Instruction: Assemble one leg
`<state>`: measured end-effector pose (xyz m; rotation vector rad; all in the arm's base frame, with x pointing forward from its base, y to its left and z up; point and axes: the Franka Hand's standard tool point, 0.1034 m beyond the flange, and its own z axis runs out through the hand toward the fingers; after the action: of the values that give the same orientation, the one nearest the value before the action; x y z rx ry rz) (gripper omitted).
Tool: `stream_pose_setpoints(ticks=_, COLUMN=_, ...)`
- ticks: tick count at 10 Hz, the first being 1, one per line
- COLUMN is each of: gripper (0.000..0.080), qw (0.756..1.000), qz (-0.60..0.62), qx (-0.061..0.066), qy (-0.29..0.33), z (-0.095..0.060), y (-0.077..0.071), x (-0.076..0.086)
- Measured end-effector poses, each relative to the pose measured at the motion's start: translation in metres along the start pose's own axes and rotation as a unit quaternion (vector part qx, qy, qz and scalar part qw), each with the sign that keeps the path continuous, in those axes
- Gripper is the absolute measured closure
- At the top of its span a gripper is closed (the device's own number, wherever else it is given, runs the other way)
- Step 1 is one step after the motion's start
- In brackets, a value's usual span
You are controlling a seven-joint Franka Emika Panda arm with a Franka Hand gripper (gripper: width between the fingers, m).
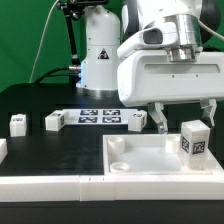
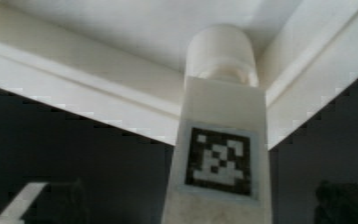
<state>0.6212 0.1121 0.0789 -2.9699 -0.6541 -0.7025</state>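
One leg (image 1: 195, 140), a white block with a black-and-white tag, stands upright on the near right corner of the large white panel (image 1: 140, 158). My gripper (image 1: 184, 118) hangs just above it, open, with the fingers wide on either side and not touching it. In the wrist view the leg (image 2: 217, 120) runs down the middle to the panel's corner (image 2: 87, 60). Its tag faces the camera. The dark fingertips (image 2: 23, 202) stand well apart from it around the gripper's middle (image 2: 185, 205). Three more legs lie on the black table (image 1: 18, 123), (image 1: 54, 121), (image 1: 137, 120).
The marker board (image 1: 97, 116) lies flat behind the panel, in front of the robot base (image 1: 100, 60). A long white bar (image 1: 40, 186) lies along the front edge at the exterior view's left. A green backdrop stands behind.
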Motion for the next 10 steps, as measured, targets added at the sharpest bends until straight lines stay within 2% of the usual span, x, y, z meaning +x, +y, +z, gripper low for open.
stream_pose_setpoints(ticks=2, gripper=0.0151, qw=0.993, qz=0.014, qx=0.034, qy=-0.11, z=-0.003, y=-0.016, x=0.0)
stream_pose_setpoints(ticks=3, gripper=0.0151, qw=0.988, qz=0.018, qx=0.042, qy=-0.146, z=-0.004, y=-0.017, x=0.001)
stream_pose_setpoints(ticks=4, gripper=0.0151, qw=0.979, qz=0.028, qx=0.053, qy=-0.197, z=-0.002, y=-0.017, x=-0.006)
stream_pose_setpoints(ticks=6, gripper=0.0151, qw=0.967, qz=0.02, qx=0.06, qy=-0.249, z=0.003, y=-0.005, x=-0.008)
stream_pose_setpoints(ticks=10, gripper=0.0151, qw=0.967, qz=0.022, qx=0.06, qy=-0.248, z=0.004, y=-0.006, x=-0.006)
